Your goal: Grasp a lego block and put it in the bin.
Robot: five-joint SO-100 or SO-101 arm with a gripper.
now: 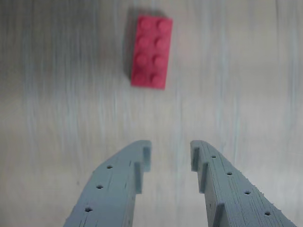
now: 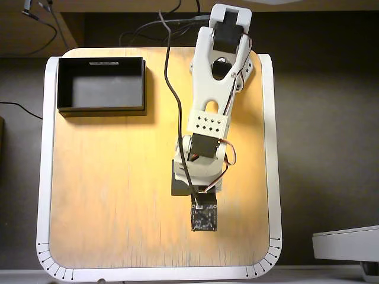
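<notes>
In the wrist view the red lego block (image 1: 151, 52) lies flat on the wooden table, studs up, a little left of centre and well ahead of my gripper (image 1: 170, 153). The two grey fingers are spread apart with nothing between them, and the block lies beyond their tips. In the overhead view the white arm (image 2: 210, 112) reaches over the middle of the table and hides the block and the fingertips. The black bin (image 2: 102, 109) stands empty at the table's far left corner, away from the arm.
The wooden tabletop (image 2: 106, 177) has a white rim (image 2: 42, 177). Black cables (image 2: 169, 71) run from the back edge down along the arm. A camera board (image 2: 204, 218) sits at the arm's wrist end.
</notes>
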